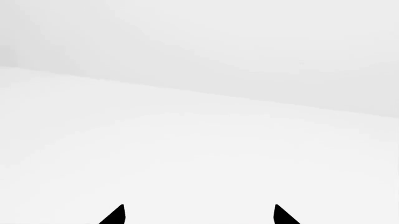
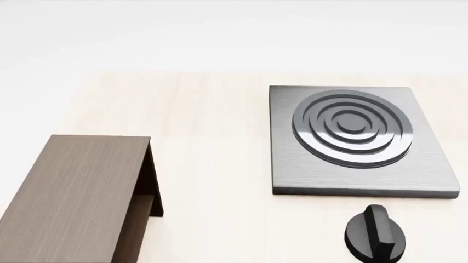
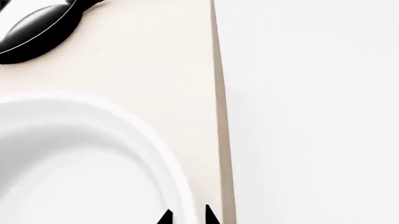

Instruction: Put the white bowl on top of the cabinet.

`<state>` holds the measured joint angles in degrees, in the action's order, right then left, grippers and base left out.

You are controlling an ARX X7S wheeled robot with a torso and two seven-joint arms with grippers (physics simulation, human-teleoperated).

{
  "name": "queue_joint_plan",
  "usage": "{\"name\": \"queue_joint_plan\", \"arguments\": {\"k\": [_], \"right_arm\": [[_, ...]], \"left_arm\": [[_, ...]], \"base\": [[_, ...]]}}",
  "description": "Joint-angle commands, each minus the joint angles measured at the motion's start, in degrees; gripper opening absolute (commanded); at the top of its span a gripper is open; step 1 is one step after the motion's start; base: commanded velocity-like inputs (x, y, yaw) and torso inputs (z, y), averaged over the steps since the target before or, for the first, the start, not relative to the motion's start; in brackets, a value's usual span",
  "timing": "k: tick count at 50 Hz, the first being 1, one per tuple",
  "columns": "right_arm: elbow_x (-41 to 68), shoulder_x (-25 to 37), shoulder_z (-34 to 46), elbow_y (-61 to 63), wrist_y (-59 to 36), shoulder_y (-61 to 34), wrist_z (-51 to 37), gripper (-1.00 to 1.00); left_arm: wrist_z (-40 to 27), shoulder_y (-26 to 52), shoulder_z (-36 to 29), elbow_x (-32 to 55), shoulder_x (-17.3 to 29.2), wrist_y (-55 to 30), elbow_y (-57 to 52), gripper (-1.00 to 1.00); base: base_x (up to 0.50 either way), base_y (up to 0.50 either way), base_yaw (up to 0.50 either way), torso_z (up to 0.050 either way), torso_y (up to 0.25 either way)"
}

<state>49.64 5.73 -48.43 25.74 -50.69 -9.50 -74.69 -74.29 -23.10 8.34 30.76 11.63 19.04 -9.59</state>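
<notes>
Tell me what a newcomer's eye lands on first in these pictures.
In the head view, the grey stove plate with raised concentric rings stands out at the right of the pale table, a black knob in front of it. The dark-brown cabinet sits at lower left. In the right wrist view, the white bowl looms close beside the table's edge.

The stove plate [image 2: 343, 139] lies on the counter [image 2: 212, 164]; the cabinet [image 2: 73, 197] stands to its left and nearer, the knob [image 2: 375, 232] just before it.
</notes>
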Motion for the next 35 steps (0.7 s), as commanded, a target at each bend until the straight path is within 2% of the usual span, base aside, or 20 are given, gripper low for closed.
{"name": "queue_joint_plan", "arguments": {"k": [1, 18, 35], "right_arm": [[1.0, -1.4, -2.7, 3.7, -2.7, 1.8, -1.9, -1.0], [20.4, 1.7, -6.8, 20.7, -11.0, -1.0, -11.1, -1.0], [28.8, 2.8, -10.4, 23.3, -13.2, -2.7, -14.8, -1.0]], "left_arm": [[1.6, -0.2, 1.0, -1.2, -1.1, 0.5, 0.1, 1.0], [1.6, -0.3, 1.0, -1.1, -1.0, 0.7, 0.0, 1.0], [1.7, -0.2, 0.9, -1.0, -0.9, 0.8, 0.2, 1.0]], "base": [[0.0, 0.0, 0.0, 0.0, 0.0], [0.0, 0.0, 0.0, 0.0, 0.0], [0.0, 0.0, 0.0, 0.0, 0.0]]}}
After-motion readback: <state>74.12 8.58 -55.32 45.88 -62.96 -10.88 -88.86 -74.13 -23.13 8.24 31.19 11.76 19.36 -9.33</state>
